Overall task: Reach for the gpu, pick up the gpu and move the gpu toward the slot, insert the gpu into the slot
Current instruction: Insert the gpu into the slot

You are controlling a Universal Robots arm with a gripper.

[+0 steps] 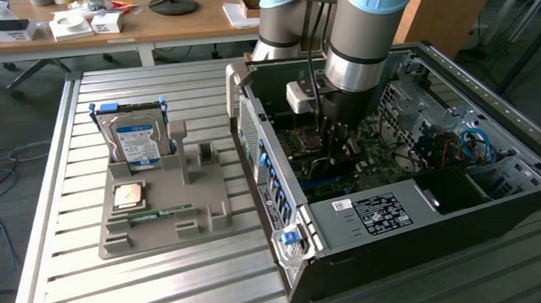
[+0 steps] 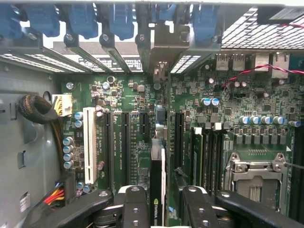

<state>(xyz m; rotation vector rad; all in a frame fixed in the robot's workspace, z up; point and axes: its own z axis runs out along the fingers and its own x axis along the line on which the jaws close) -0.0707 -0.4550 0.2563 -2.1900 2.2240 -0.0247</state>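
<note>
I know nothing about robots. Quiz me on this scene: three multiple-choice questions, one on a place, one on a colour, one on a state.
1. Where is the hard drive?
A. Inside the computer case
B. Upright in the grey holder on the table
C. Flat on the floor

2. What colour is the motherboard?
A. Green
B. Red
C. White

3. How do the gripper's fingers stand?
A. Shut with nothing between them
B. Clamped on the hard drive
C. Spread, one on either side of the gpu

Answers:
1. B: the hard drive stands in the grey holder, outside the computer case.
2. A: the motherboard is green.
3. C: the gripper straddles the upright gpu, with a gap on one side.
</note>
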